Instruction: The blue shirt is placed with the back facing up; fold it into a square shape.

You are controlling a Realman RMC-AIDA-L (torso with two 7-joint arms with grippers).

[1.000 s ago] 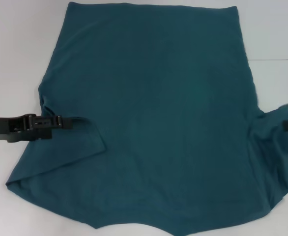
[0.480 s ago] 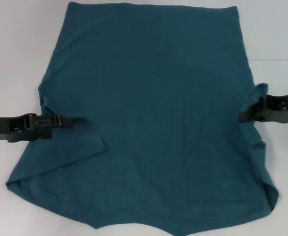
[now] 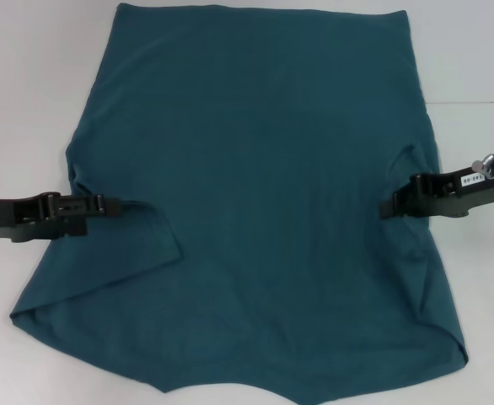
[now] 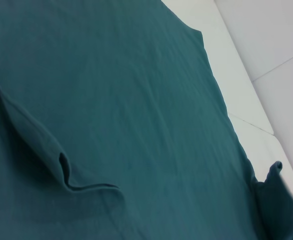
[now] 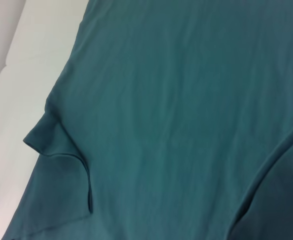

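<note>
Blue shirt: lying spread on the white tabletop, plain side facing up, filling most of the middle.
Left hand: reaching in from the left, open above the left sleeve, which is lying folded inward over the body.
Right hand: coming in from the right, gripping the right sleeve and holding it over the shirt's right edge.
</note>
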